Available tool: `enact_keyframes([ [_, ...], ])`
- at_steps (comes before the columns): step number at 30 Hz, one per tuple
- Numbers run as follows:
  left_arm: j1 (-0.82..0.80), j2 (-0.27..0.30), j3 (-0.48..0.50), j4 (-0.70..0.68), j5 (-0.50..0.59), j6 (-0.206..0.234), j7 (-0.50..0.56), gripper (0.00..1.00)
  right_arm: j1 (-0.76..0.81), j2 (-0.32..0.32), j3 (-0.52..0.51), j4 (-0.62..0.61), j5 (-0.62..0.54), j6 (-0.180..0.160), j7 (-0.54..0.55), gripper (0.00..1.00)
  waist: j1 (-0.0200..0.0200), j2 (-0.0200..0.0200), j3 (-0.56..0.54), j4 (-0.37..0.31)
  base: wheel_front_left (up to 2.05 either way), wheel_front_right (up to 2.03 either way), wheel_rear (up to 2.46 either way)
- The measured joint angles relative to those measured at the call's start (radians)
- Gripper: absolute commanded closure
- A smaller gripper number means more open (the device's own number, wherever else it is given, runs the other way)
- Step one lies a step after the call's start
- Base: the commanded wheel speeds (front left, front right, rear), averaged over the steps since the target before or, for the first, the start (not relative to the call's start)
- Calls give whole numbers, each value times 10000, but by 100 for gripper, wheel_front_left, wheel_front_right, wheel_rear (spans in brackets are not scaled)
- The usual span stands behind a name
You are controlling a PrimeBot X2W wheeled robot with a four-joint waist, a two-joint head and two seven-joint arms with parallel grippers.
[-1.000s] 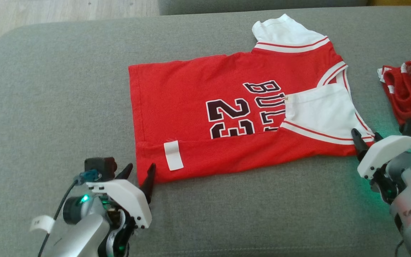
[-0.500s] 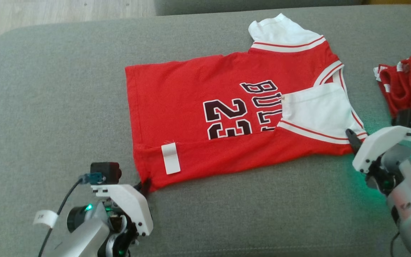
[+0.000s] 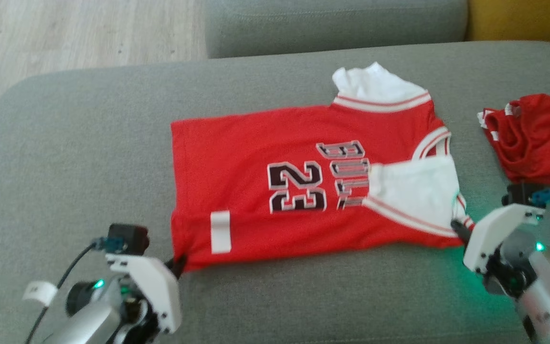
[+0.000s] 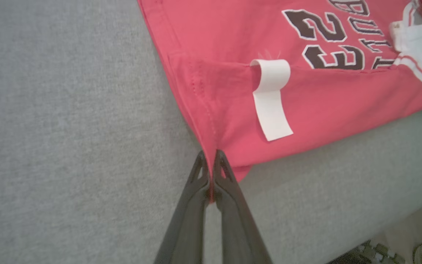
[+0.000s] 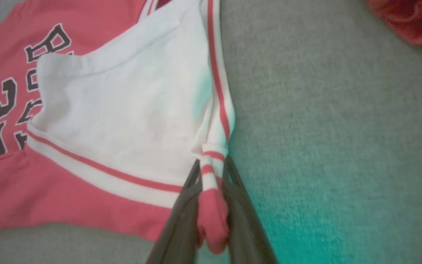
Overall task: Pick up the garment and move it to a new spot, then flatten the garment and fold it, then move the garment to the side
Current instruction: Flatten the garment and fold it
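The garment (image 3: 275, 186) is a red jersey with white sleeves and black "23" lettering, lying partly folded on the grey sofa cushion (image 3: 74, 157). My left gripper (image 3: 178, 264) is shut on the jersey's near hem corner, at the lower left in the head view. In the left wrist view the garment (image 4: 233, 91) ends in red cloth pinched between the dark fingers of that left gripper (image 4: 208, 161). At the near shoulder, my right gripper (image 3: 460, 226) is shut on the garment. The right wrist view shows the garment (image 5: 123, 121) bunched, striped trim and all, between the fingers of the right gripper (image 5: 211, 165).
A second red piece of clothing (image 3: 535, 138) lies crumpled at the cushion's right. A white tag (image 3: 220, 231) sticks out of the jersey's folded hem. Another grey cushion (image 3: 332, 21) stands behind, wooden floor (image 3: 65, 33) at upper left.
Both grippers went from open beside the jersey's near corners to shut on them. The head camera tilted, so the whole scene sits lower in the picture.
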Motion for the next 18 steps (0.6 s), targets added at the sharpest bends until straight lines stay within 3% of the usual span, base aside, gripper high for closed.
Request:
enact_keyframes([
  [8, 962, 1170, -284, -1463, -282, 58, 1183, 100, 2155, -779, -637, -2920, 138, 0, 1946, 100, 0, 0, -139, -315, 0, 0, 0],
  [13, 1468, 1639, -305, -2324, -579, 430, 1689, 100, 3792, -500, -1954, -4930, -368, 0, 3049, 100, 0, 0, -15, -407, 0, 0, 0],
  [14, 1521, 1643, -288, -2405, -619, 493, 1689, 100, 4014, -345, -2186, -5237, -489, 0, 3208, 78, 0, 0, 2, -410, 0, 0, 0],
  [15, 1541, 1643, -290, -2466, -621, 543, 1689, 51, 4226, -188, -2383, -5530, -629, 0, 3361, 48, 0, 0, 19, -411, 0, 0, 0],
  [16, 1545, 1643, -295, -2510, -621, 541, 1732, 1, 4418, -27, -2562, -5837, -779, 0, 3434, 0, 0, 0, 38, -410, 0, 0, 0],
  [18, 1538, 1668, -284, -2617, -617, 543, 1772, 0, 4672, 268, -2911, -6395, -1049, 0, 3532, 0, 0, 0, 83, -403, 0, 0, 0],
])
